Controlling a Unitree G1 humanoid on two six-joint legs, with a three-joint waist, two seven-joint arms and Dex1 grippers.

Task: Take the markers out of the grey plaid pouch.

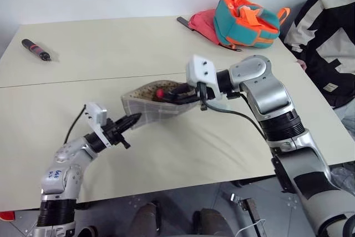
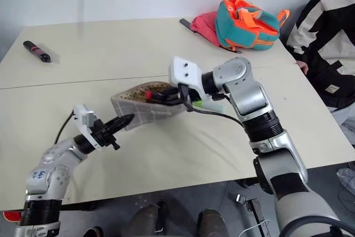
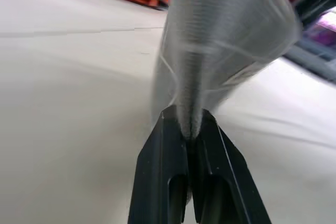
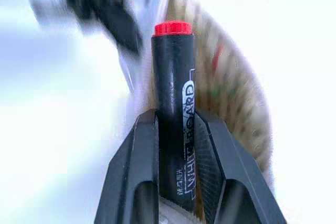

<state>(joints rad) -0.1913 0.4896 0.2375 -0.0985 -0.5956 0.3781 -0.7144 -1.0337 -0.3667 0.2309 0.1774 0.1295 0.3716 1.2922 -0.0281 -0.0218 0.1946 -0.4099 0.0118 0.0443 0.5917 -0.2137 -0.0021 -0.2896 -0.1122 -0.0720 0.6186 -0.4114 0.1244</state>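
Pouch (image 1: 152, 104): flat grey grid fabric, speckled tan lining.
Left gripper (image 3: 189, 129): pinching pouch corner.
Right gripper (image 4: 176, 129): clamping round black red-capped marker (image 4: 172, 77).

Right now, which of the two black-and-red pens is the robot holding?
The marker with the red end, clamped in the right gripper at the pouch mouth. The thicker pen lies alone at the table's far left.

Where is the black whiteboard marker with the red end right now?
The black whiteboard marker with the red end is clamped in the right gripper, at the open mouth of the grey plaid fabric pouch, mid-table.
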